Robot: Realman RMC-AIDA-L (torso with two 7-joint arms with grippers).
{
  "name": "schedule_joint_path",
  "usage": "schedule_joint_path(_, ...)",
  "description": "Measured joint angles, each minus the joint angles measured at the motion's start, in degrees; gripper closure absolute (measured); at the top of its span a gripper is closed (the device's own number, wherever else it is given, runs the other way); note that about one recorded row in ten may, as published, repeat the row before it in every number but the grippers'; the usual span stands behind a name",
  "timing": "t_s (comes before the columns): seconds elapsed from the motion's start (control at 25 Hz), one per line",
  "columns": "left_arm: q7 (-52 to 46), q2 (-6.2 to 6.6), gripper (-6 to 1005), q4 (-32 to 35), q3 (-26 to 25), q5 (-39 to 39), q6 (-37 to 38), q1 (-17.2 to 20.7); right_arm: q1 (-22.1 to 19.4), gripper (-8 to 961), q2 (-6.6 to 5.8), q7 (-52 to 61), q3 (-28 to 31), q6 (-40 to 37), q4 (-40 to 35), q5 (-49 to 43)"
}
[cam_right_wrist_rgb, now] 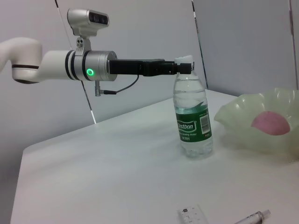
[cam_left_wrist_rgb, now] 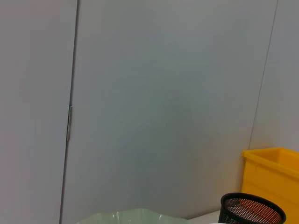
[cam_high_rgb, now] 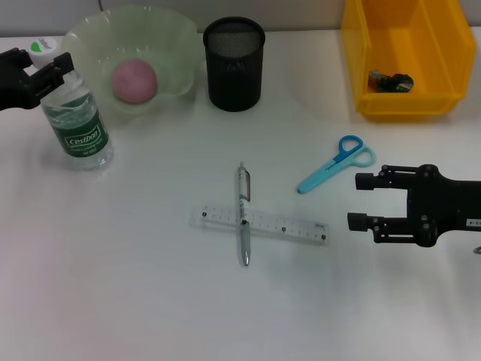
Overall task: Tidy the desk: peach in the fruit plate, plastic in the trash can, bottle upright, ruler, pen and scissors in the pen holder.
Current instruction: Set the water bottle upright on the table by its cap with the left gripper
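bottle (cam_high_rgb: 77, 120) upright, left pincer (cam_high_rgb: 52, 69) gripping cap

My left claw (cam_high_rgb: 46, 69) covers part of the bottle (cam_high_rgb: 77, 124) cap at 10 o'clock; its arm is cut off. Yellow bin (cam_high_rgb: 406, 60) cropped at 1 o'clock; contents too small to identify. Right arm cropped at 3 o'clock.

Left gripper (cam_high_rgb: 46, 66) clamped at far left; right gripper (cam_high_rgb: 362, 201) idle.
Left arm reaching level, fingers closed on bottle (cam_high_rgb: 77, 120) neck. Right fingers spread apart, low at right.
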Motion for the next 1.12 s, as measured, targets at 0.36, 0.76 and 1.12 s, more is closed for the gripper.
schedule_joint_path(0.36,1.1,-0.16,556,-0.6,0.0,-0.7,-0.3,-0.1,0.0,230,-0.09,0.1,0.0,0.0,-0.2,0.0)
schedule_joint_path(0.76,1.4,0.00,484,-0.9,0.0,-1.4,-0.6,-0.1,0.2,231,-0.09,0.2,0.0,0.0,-0.3,0.0)
schedule_joint_path(1.12,1.3,0.04,342,-1.2,0.0,-2.0,-0.1,-0.2,0.2,230,-0.15,0.4,0.0,0.0,-0.4,0.0)
